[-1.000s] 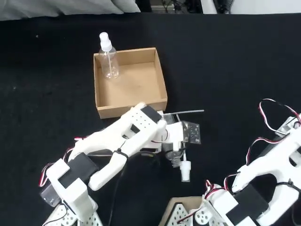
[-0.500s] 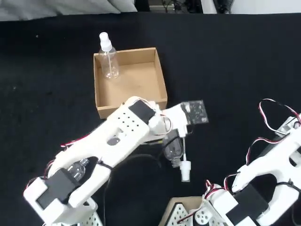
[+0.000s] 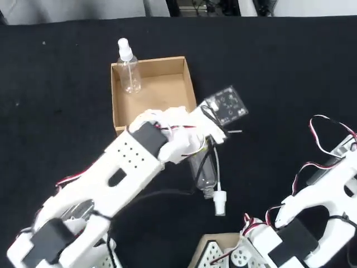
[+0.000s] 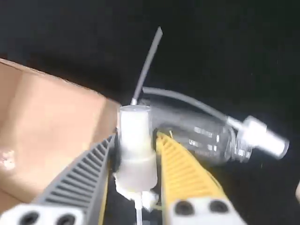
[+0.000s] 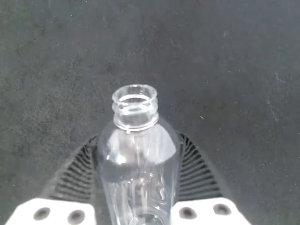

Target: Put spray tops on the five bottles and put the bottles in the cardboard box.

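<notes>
Nearest you, by the table's near right corner, your right gripper point(image 5: 138, 139) is clamped around an uncapped bottle point(image 5: 136, 164). Its open neck points away from the wrist, and I judge it is held that way so a top can be brought to it.

Toward the middle of the table, an uncapped bottle point(image 3: 205, 173) lies on its side with its neck toward the near edge, a loose spray top beside it. It looks unfinished and not yet boxed.

Just beyond it, your left gripper point(image 4: 135, 138) has its fingers closed on a loose spray top point(image 4: 136, 161). The grip is on the body, so the dip tube point(image 4: 147, 65) sticks out free. That should leave the tube clear to feed into the open neck.

The left gripper sits beside the near right corner of the cardboard box point(image 3: 192, 95). In the box's far left corner, one bottle with its top on point(image 3: 129, 70) stands upright against the walls. That placement leaves the rest of the floor free for the others.
</notes>
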Robot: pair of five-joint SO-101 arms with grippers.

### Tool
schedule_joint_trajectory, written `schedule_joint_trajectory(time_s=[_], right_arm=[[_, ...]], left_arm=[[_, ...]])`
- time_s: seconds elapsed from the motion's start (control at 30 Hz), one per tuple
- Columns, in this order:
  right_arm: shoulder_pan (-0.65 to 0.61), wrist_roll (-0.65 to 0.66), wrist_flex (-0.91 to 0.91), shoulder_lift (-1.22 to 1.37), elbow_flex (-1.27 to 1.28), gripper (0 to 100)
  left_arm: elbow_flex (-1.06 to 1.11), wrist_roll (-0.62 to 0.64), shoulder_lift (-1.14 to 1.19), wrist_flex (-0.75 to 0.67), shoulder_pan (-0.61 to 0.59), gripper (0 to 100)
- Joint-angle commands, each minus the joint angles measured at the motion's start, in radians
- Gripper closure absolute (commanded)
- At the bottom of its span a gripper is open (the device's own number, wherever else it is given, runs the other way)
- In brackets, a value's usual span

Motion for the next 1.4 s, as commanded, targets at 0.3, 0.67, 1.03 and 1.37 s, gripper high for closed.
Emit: schedule_joint_trajectory(time_s=[0.3,0.67,1.03,1.37], right_arm=[[-0.086,-0.008,0.054,-0.216,-0.064,98.6],[-0.150,-0.008,0.068,-0.298,-0.062,98.7],[-0.264,-0.008,0.120,-0.423,-0.062,98.7],[-0.387,-0.002,0.110,-0.631,0.084,98.7]], left_arm=[[-0.058,0.198,-0.252,-0.146,-0.016,97],[-0.056,0.341,-0.354,-0.222,-0.091,97],[-0.045,0.408,-0.476,-0.222,-0.125,97],[-0.018,0.534,-0.537,-0.222,-0.234,97]])
